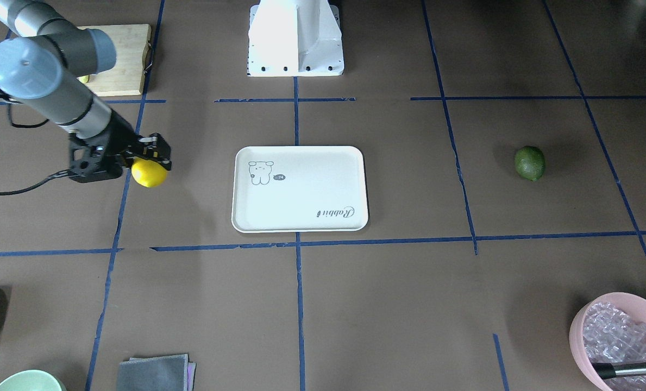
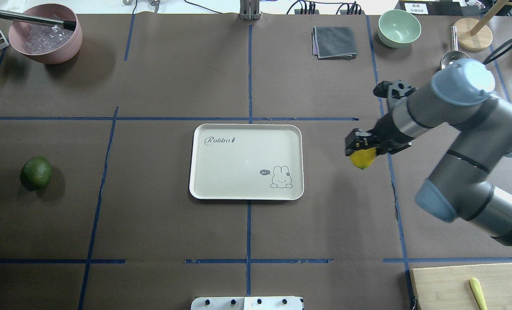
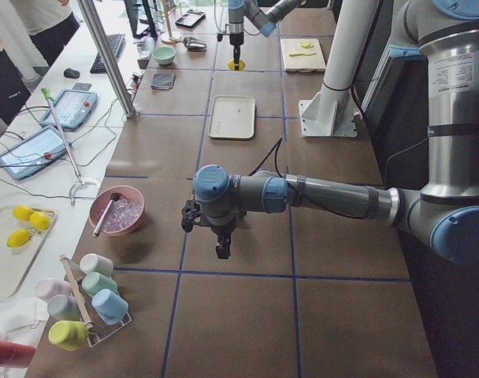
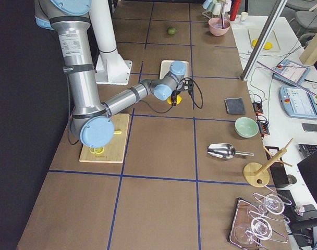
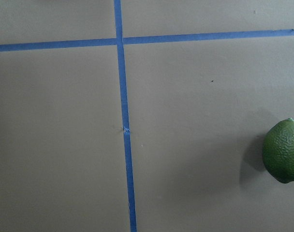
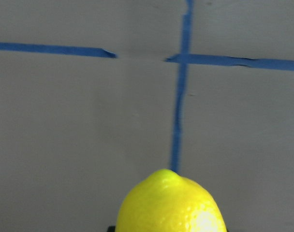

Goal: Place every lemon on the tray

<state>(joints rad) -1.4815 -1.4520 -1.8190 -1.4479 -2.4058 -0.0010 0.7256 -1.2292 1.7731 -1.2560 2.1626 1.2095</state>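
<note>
- Brown bench, gridded with blue tape, and benches with gear beyond it in the side views.
- Cream tray sits dead centre, flat.
- Right gripper pinches the yellow lemon, just off the tray's rim on the bench's right-end side, apart from it.
- Green lemon lies on the surface toward the left end, well apart from the tray.
- Left gripper hangs over the bench near the left end; I cannot tell how its fingers stand.
- Far edge: pink bowl in the left corner, grey cloth and green bowl to the right.
- Wooden board fills the near right corner.
- Plain brown surface runs between the held lemon and the tray.
</note>
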